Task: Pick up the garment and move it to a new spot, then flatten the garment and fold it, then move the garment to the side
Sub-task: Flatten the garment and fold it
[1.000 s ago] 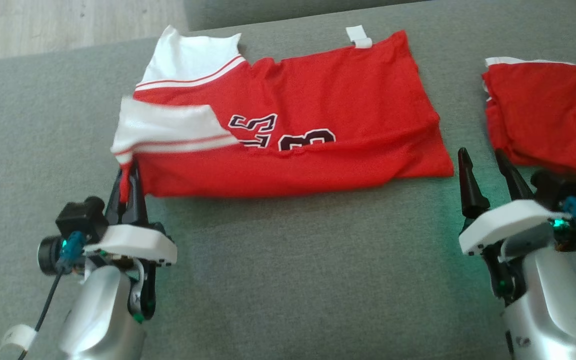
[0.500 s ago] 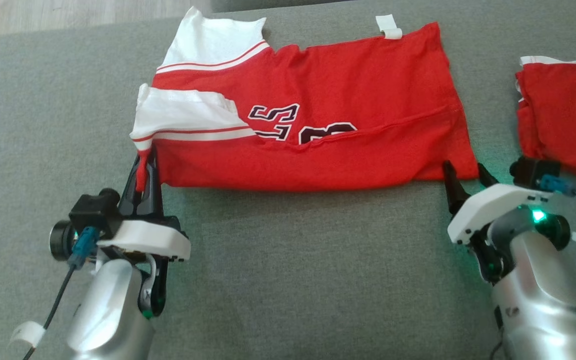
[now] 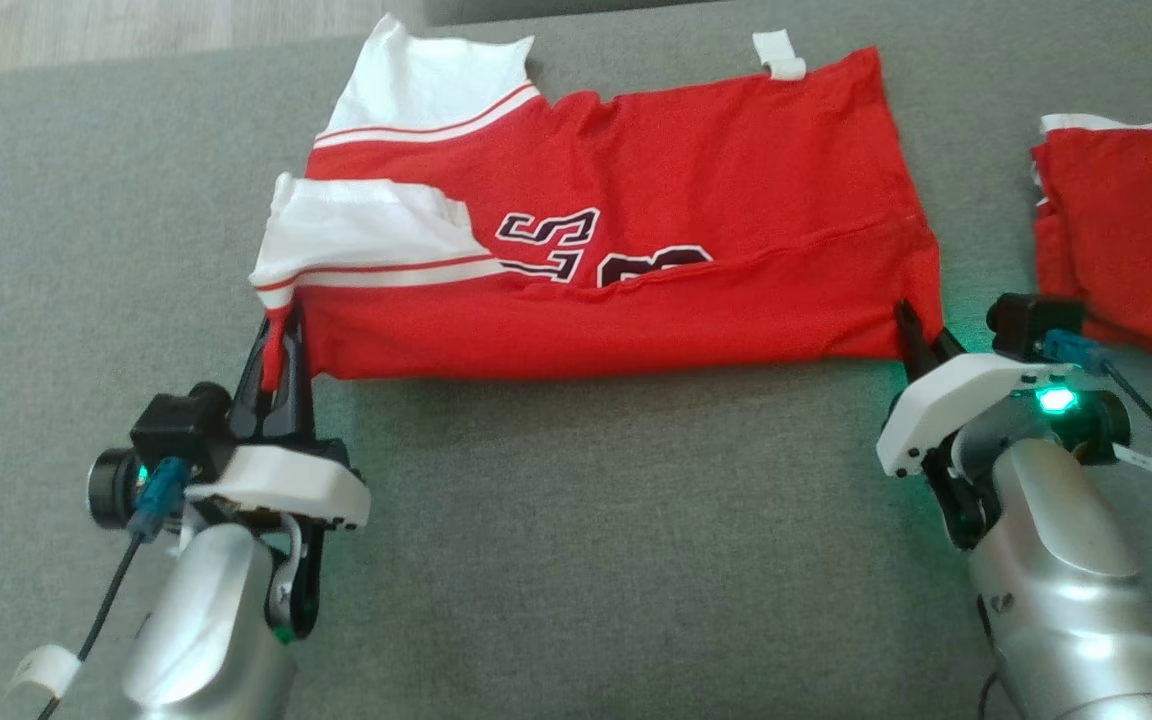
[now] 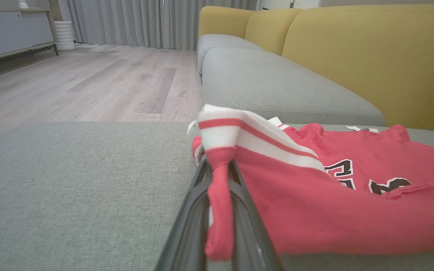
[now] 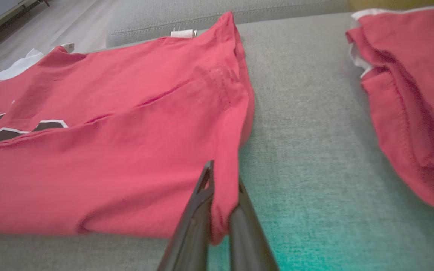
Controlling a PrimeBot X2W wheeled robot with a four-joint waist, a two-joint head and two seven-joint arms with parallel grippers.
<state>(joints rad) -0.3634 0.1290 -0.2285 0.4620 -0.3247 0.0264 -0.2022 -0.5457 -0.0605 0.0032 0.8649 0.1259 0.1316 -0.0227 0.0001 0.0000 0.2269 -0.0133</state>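
Note:
The garment (image 3: 636, 220) is a red jersey with white striped sleeves and dark numerals, spread across the grey sofa seat (image 3: 586, 520). My left gripper (image 3: 276, 340) is shut on the garment's near left corner, below the white sleeve. In the left wrist view the red cloth (image 4: 220, 210) hangs pinched between the dark fingers (image 4: 190, 222). My right gripper (image 3: 921, 335) is shut on the garment's near right corner. The right wrist view shows that hem (image 5: 224, 195) clamped between its fingers (image 5: 194, 222).
A second red piece of clothing (image 3: 1126, 240) lies folded at the right, close to my right wrist. The wood floor (image 4: 89, 79) lies beyond the seat's far edge, at the left. Yellow back cushions (image 4: 371, 56) rise behind the seat.
My right gripper moved forward to the garment's near right corner and shut on it. The left gripper kept its hold on the left corner. The camera shifted slightly.

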